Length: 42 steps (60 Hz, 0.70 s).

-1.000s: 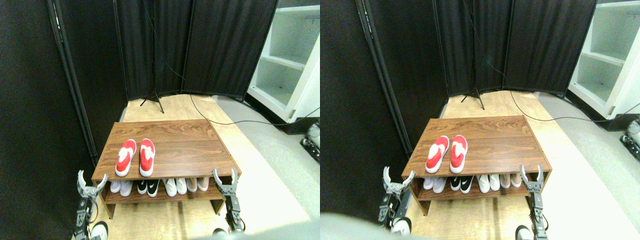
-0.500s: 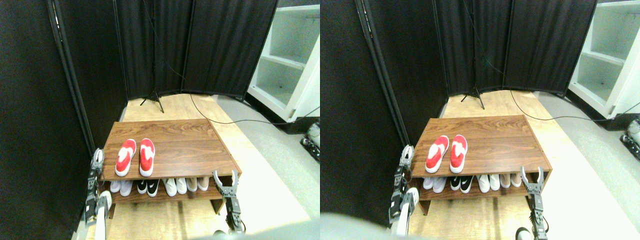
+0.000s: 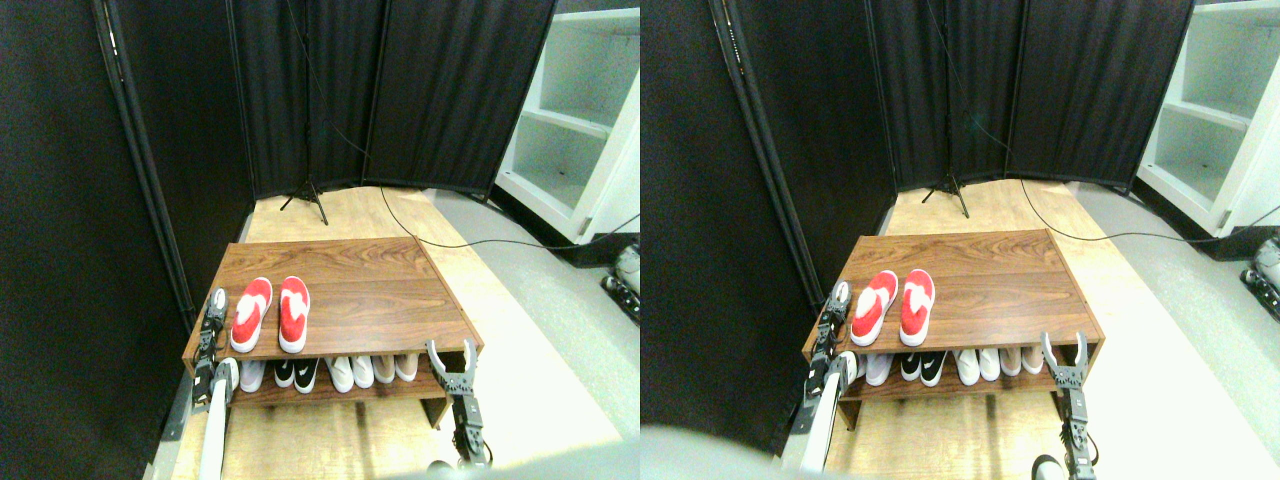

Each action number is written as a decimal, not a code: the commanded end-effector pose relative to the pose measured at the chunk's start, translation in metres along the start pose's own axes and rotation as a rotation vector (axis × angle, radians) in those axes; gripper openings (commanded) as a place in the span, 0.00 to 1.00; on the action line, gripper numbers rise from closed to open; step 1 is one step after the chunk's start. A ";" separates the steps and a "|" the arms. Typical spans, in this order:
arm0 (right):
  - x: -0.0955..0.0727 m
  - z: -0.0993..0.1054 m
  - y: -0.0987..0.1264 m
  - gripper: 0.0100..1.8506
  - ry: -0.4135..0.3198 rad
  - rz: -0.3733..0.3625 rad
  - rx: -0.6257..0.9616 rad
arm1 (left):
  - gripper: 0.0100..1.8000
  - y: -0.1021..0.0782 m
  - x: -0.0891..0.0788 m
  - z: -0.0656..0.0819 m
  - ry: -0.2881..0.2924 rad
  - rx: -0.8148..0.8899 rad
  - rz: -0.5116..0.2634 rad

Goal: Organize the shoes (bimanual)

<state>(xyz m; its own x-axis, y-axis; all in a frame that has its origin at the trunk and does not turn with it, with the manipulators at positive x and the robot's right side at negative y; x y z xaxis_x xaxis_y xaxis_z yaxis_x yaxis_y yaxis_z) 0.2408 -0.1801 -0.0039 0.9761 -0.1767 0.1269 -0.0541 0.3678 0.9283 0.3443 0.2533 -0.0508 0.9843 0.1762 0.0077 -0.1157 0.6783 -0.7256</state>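
Note:
The two red shoes, the left one and the right one, lie side by side with toes pointing away on the left part of the wooden rack's top. My left gripper is raised to the top's left edge, turned edge-on, just left of the left shoe; whether it touches the shoe is unclear. Over at the rack's front right corner, my right gripper stands open and holds nothing.
A row of white, black-and-white and beige shoes fills the rack's lower shelf. Black curtains close off the back and left. A white cabinet stands at the right, and a cable runs across the floor behind the rack.
My left manipulator has lifted from below the rack's front left corner, turned edge-on and moved in beside the left red shoe. The right gripper and the shoes have stayed put.

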 end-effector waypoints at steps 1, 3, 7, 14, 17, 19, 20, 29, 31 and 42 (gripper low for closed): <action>0.002 0.003 0.007 0.23 -0.025 0.038 0.003 | 0.00 -0.011 0.000 -0.002 -0.007 -0.022 -0.028; 0.003 0.003 0.007 0.23 -0.025 0.037 -0.001 | 0.00 -0.013 -0.001 -0.004 -0.002 -0.035 -0.031; 0.003 0.002 0.007 0.22 -0.024 0.037 -0.001 | 0.00 -0.018 -0.003 -0.007 0.007 -0.035 -0.030; 0.003 0.001 0.007 0.23 -0.023 0.036 0.001 | 0.00 -0.027 -0.006 -0.014 0.018 -0.076 -0.006; 0.004 0.001 0.008 0.23 -0.023 0.038 0.011 | 0.00 -0.034 -0.008 -0.016 0.033 -0.085 -0.016; 0.004 0.001 0.008 0.23 -0.023 0.038 0.013 | 0.00 -0.035 -0.008 -0.016 0.036 -0.087 -0.018; 0.004 0.001 0.008 0.23 -0.023 0.041 0.012 | 0.00 -0.037 -0.009 -0.016 0.040 -0.089 -0.019; 0.003 0.002 0.006 0.24 -0.028 0.039 0.005 | 0.00 -0.049 -0.013 -0.020 0.072 -0.132 -0.031; 0.003 0.002 0.006 0.24 -0.026 0.039 0.008 | 0.00 -0.051 -0.014 -0.021 0.074 -0.130 -0.028; 0.002 0.003 0.006 0.23 -0.026 0.038 0.017 | 0.00 -0.059 -0.017 -0.027 0.088 -0.108 -0.013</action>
<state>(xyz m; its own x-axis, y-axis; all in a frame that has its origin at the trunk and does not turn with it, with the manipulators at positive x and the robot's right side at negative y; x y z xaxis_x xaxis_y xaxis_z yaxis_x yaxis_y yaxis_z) 0.2420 -0.1805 -0.0028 0.9741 -0.1839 0.1315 -0.0578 0.3601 0.9311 0.3348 0.1990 -0.0354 0.9887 0.1288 -0.0767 -0.1390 0.5965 -0.7905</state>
